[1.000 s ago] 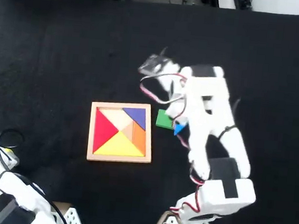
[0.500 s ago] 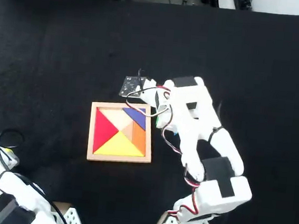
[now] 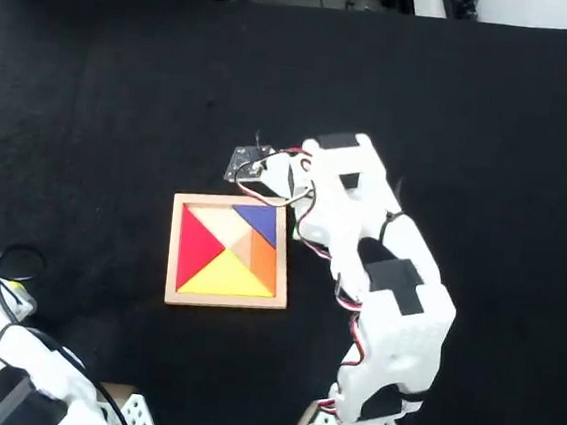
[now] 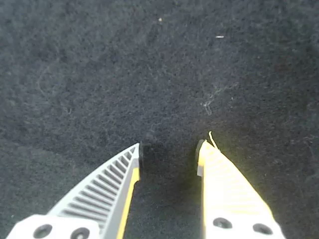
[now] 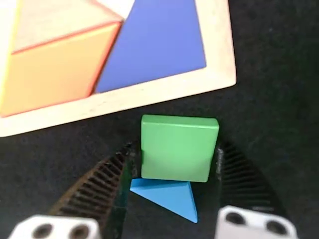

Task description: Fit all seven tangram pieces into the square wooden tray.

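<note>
The square wooden tray (image 3: 175, 250) lies mid-table and holds red (image 3: 197, 244), yellow (image 3: 225, 277), orange (image 3: 265, 256), cream (image 3: 224, 225) and dark blue (image 3: 259, 219) pieces. Just outside the tray's rim (image 5: 149, 102) a green square (image 5: 177, 147) lies on the cloth, with a light blue triangle (image 5: 167, 195) touching its near side. My right gripper (image 5: 173, 149) is open and straddles the green square, one finger on each side. The right arm (image 3: 351, 194) hangs over the tray's right edge. My left gripper (image 4: 169, 149) is open above bare black cloth.
Black cloth covers the whole table (image 3: 103, 105). The left arm (image 3: 7, 367) is folded at the near left corner, far from the tray. Loose wires (image 3: 307, 225) dangle from the right arm beside the tray.
The right arm has swung left toward the tray's right edge. It now covers the green square and blue triangle in the high view. The left arm has stayed still.
</note>
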Action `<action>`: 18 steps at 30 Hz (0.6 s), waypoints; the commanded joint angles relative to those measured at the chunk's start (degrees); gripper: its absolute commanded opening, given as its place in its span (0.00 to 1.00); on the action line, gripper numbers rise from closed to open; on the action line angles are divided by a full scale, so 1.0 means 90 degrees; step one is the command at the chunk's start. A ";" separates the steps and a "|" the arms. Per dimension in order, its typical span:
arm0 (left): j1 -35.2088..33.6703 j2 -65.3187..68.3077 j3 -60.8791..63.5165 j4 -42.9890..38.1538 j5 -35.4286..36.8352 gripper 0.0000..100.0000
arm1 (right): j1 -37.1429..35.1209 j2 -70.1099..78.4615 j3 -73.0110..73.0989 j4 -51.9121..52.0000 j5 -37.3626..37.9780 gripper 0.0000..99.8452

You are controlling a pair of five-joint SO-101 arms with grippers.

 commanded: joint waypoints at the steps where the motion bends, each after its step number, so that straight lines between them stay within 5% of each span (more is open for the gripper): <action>1: 0.0083 -0.0117 -0.0034 -0.0068 0.0010 0.20 | -0.0059 0.0112 -0.0269 -0.0029 0.0059 0.25; 10: 0.0083 -0.0117 -0.0034 -0.0068 0.0010 0.20 | -0.0039 -0.0024 -0.0376 0.0107 -0.0059 0.02; 18: 0.0083 -0.0117 -0.0034 -0.0068 0.0010 0.20 | -0.0283 -0.1558 -0.1705 0.1133 -0.2208 0.01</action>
